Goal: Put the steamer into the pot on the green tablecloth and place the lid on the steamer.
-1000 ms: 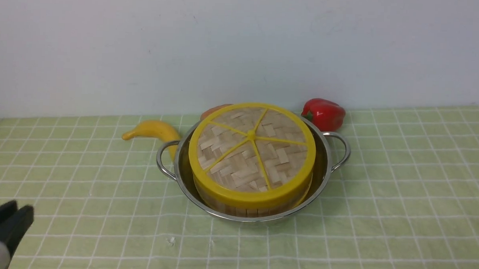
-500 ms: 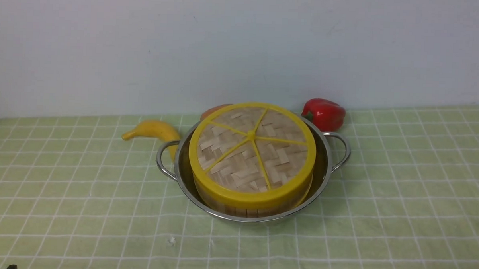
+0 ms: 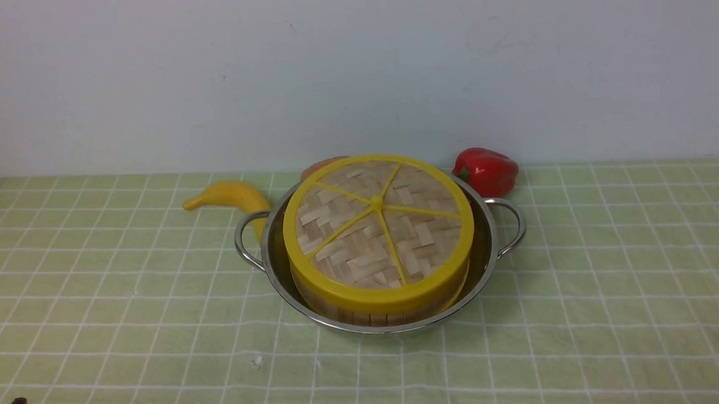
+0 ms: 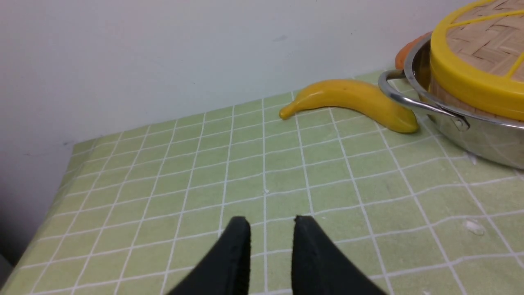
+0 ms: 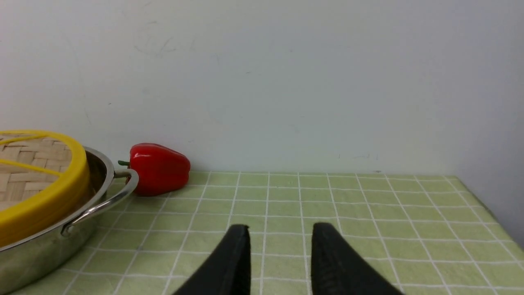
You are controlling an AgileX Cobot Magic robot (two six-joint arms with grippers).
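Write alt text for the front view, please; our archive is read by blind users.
A woven-bamboo lid sits on a bamboo steamer inside a shiny steel pot on a green grid tablecloth. A banana lies behind the pot's left handle, a red bell pepper behind its right, against a white wall.

Two matte black tapered fingers (image 4: 237,250) on the left gripper (image 4: 268,229), pointed at the tips. Same black wedge-shaped pair on the right gripper (image 5: 278,235).
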